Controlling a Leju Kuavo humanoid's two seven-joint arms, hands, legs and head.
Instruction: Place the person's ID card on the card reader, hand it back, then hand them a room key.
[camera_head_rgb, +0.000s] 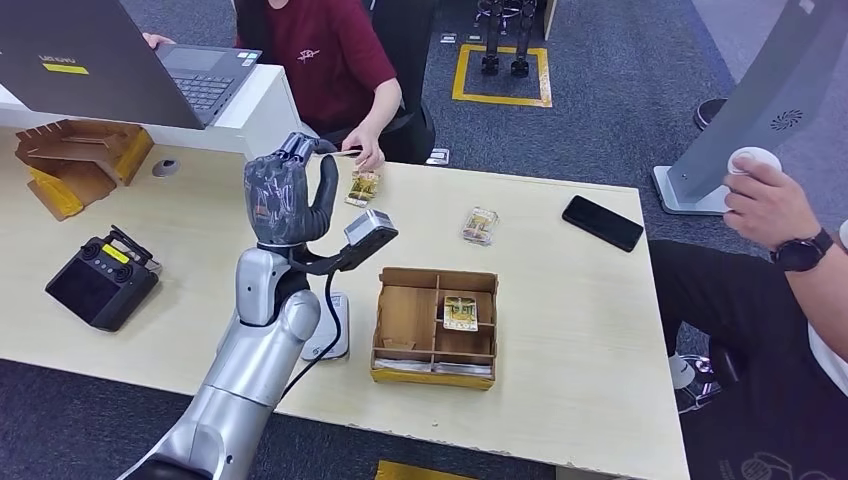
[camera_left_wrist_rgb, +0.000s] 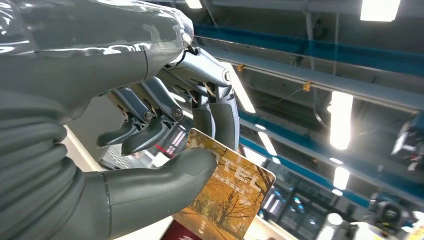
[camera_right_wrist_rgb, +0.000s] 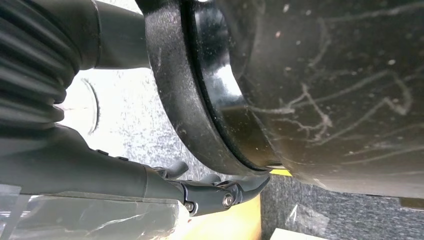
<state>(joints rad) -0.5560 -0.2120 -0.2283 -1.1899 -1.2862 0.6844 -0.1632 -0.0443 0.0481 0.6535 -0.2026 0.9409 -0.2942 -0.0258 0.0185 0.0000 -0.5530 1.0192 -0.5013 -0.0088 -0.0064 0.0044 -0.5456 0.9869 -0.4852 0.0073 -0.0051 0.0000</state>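
My left hand (camera_head_rgb: 285, 195) is raised above the table's far edge and pinches a room key card (camera_left_wrist_rgb: 230, 195) printed with autumn trees between thumb and fingers. In the head view the card (camera_head_rgb: 345, 152) shows edge-on, reaching toward the hand (camera_head_rgb: 367, 153) of a person in a red shirt across the table; that hand is at the card's far end. The white card reader (camera_head_rgb: 335, 330) lies near the front edge, partly behind my left forearm. My right hand (camera_right_wrist_rgb: 220, 192) hangs low beside my body, fingers loosely out and holding nothing.
A cardboard divider box (camera_head_rgb: 408, 315) with a key card (camera_head_rgb: 461, 313) sits at the middle front. Two packets (camera_head_rgb: 363, 187) (camera_head_rgb: 480, 226), a black phone (camera_head_rgb: 602, 222), a black controller (camera_head_rgb: 100, 280), a laptop (camera_head_rgb: 120, 70) and another person's arm (camera_head_rgb: 790, 230) surround it.
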